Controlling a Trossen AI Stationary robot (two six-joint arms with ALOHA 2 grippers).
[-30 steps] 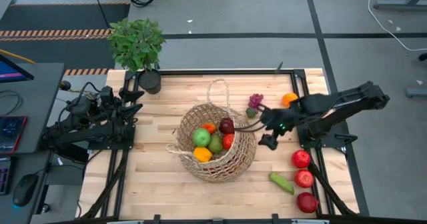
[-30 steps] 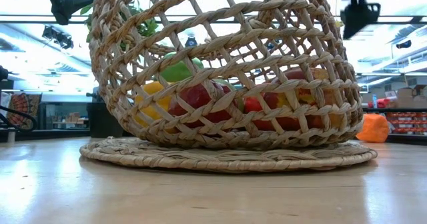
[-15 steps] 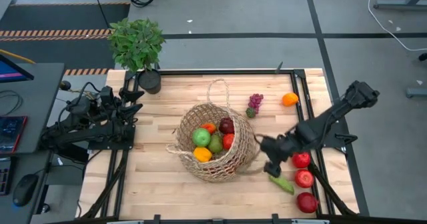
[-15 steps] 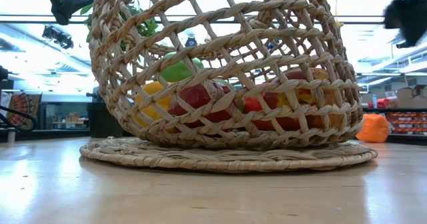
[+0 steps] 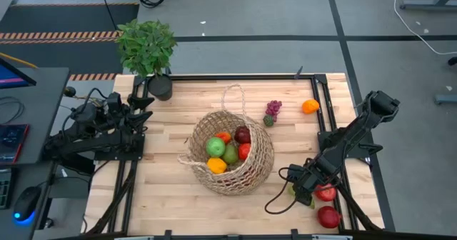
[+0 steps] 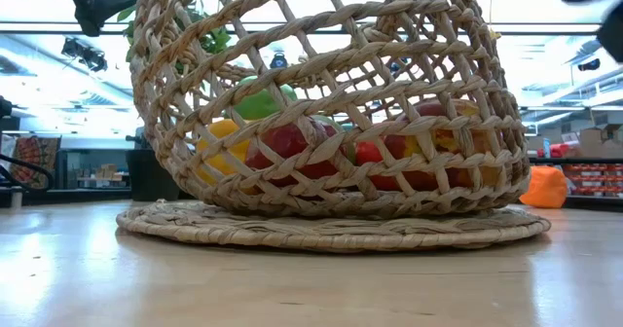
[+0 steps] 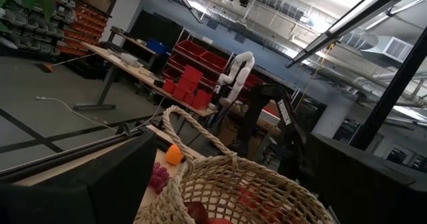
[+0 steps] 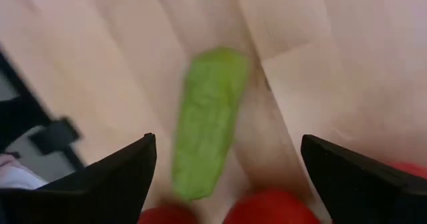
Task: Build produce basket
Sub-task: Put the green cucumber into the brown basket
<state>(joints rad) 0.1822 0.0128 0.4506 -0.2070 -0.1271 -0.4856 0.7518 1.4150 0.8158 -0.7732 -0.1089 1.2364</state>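
The tan wicker basket (image 5: 232,156) stands mid-table on its flat woven base (image 6: 331,228), with apples, a pear and other produce inside. My right gripper (image 5: 300,187) hangs open near the table's right front, pointing down over the green cucumber (image 8: 205,121). The cucumber lies flat on the wood between the two fingers, which stay clear of it. Red apples (image 5: 327,193) rest just beside it. Purple grapes (image 5: 273,111) and an orange (image 5: 310,106) lie at the far right. My left gripper (image 5: 148,110) waits open at the table's left edge.
A potted leafy plant (image 5: 148,48) stands at the far left corner. The black frame rails (image 5: 325,118) run along the table's right side, close to the right arm. A black cable (image 5: 280,201) on my right gripper loops in the air above the table, to the basket's right front.
My right gripper has swung from beside the basket's right rim toward the table's near edge and dropped lower, tipping over until it points down at the cucumber. In the low view it has left the picture toward the upper right. The basket and produce have stayed put.
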